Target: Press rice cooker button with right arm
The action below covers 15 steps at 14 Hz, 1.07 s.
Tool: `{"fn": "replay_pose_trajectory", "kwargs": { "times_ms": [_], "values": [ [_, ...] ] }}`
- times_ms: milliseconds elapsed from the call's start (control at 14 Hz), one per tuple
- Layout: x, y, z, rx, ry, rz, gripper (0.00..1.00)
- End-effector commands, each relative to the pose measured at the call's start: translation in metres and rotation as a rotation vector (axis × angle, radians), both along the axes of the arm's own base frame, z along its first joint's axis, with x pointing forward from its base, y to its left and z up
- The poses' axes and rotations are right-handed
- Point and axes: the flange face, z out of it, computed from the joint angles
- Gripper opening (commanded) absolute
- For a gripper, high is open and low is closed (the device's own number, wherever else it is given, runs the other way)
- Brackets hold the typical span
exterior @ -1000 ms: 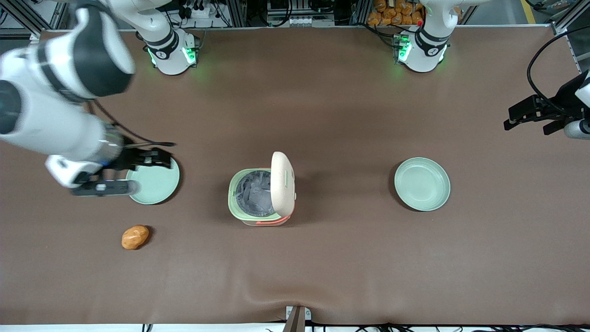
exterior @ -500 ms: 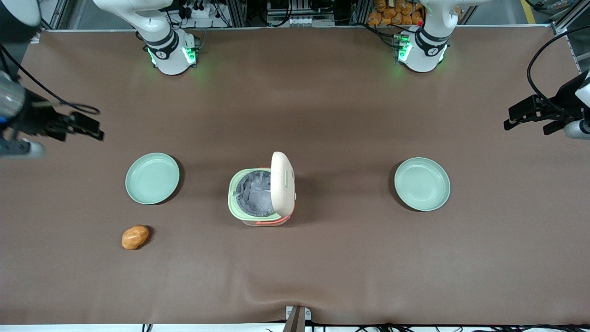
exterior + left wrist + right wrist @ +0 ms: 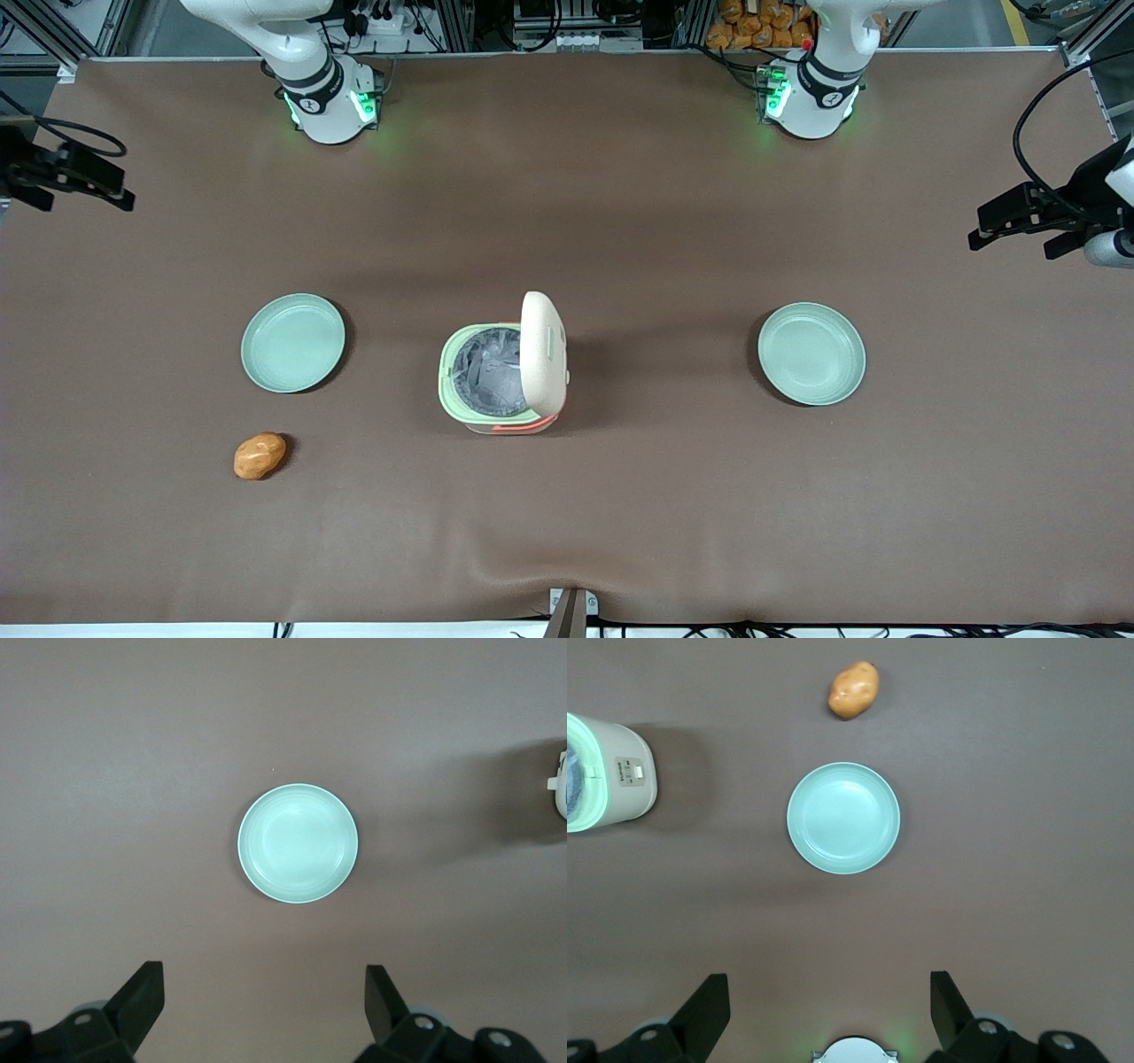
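The rice cooker (image 3: pixel 500 372) stands mid-table, cream-white with a mint-green rim. Its lid (image 3: pixel 542 354) is hinged up and its grey inner pot (image 3: pixel 487 368) is open to view. An orange strip glows at its base. My right gripper (image 3: pixel 104 186) hangs high at the working arm's end of the table, far from the cooker. In the right wrist view the gripper (image 3: pixel 828 1005) is open and empty, its fingers (image 3: pixel 709 1010) wide apart, and the cooker (image 3: pixel 611 771) shows with its small front panel (image 3: pixel 632 773).
A mint-green plate (image 3: pixel 293 343) lies between my gripper and the cooker and shows in the right wrist view (image 3: pixel 843 818). A potato (image 3: pixel 260 455) lies nearer the front camera than it. A second plate (image 3: pixel 811 354) lies toward the parked arm's end.
My right arm has swung away from above the plate out to the table's edge at the working arm's end, and farther from the front camera. Nothing on the table moved.
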Motion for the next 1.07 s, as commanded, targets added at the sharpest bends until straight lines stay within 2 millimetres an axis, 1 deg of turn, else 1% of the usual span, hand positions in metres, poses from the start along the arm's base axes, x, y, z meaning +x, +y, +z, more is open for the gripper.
{"fn": "replay_pose_trajectory", "kwargs": {
  "times_ms": [0, 71, 143, 214, 429, 571, 786, 1000],
  "values": [
    [-0.01, -0.009, 0.003, 0.013, 0.005, -0.034, 1.0],
    [-0.009, -0.013, 0.002, 0.03, 0.009, -0.042, 1.0],
    [-0.009, -0.023, 0.001, 0.05, 0.009, -0.063, 1.0],
    [-0.009, -0.025, 0.001, 0.054, 0.009, -0.066, 1.0],
    [-0.008, -0.025, 0.004, 0.043, -0.001, -0.055, 1.0],
    [-0.007, -0.02, 0.003, 0.042, 0.0, -0.05, 1.0],
    [-0.008, -0.021, 0.012, 0.037, -0.018, -0.053, 1.0],
    [-0.007, -0.019, 0.012, 0.036, -0.021, -0.05, 1.0]
  ]
}}
